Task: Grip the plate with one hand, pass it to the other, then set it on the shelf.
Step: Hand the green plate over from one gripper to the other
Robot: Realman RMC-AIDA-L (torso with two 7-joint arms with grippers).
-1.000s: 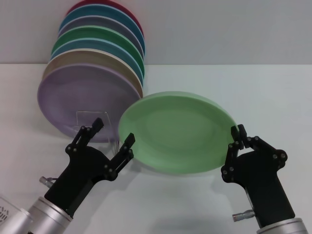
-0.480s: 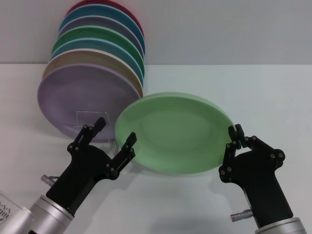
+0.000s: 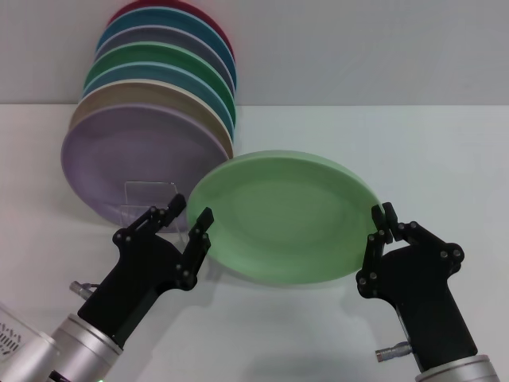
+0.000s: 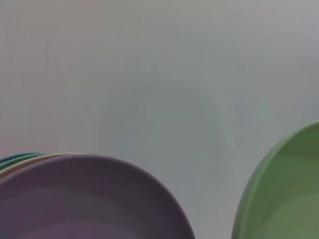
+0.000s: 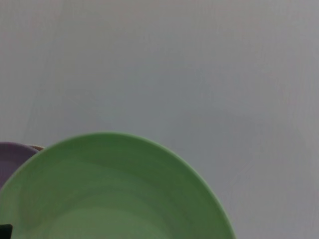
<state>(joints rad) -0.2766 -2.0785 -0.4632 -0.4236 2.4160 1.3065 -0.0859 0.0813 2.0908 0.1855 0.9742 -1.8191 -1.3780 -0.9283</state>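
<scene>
The plate (image 3: 285, 216) hangs in the air above the white counter (image 3: 445, 159), tilted with its face toward the camera, between the two claws. The right claw (image 3: 382, 227) is clamped on the plate's right rim, its fingers pinched together over the edge, its black body and silver wrist rising from the lower right corner.

The left claw (image 3: 193, 216) sits at the plate's left rim. Its fingers stand apart, one finger (image 3: 204, 223) in front of the plate's edge and the other just left of it, toward the rack. Whether either finger touches the rim cannot be told from the head view. The left arm reaches up from the lower left corner.

Behind and to the left of the plate stands the shelf (image 3: 151, 195), a low clear rack holding a row of upright plates. The lavender plate (image 3: 131, 151) is at the front, with cream, teal, green, blue and dark red ones stacked behind it. The mint plate's left edge overlaps the lavender plate's lower right side in the head view.

In the left wrist view the plate (image 4: 284, 194) shows at one side and the lavender plate (image 4: 89, 199) at the other, with a gap of grey wall between. In the right wrist view the plate (image 5: 109, 194) fills the lower part.
</scene>
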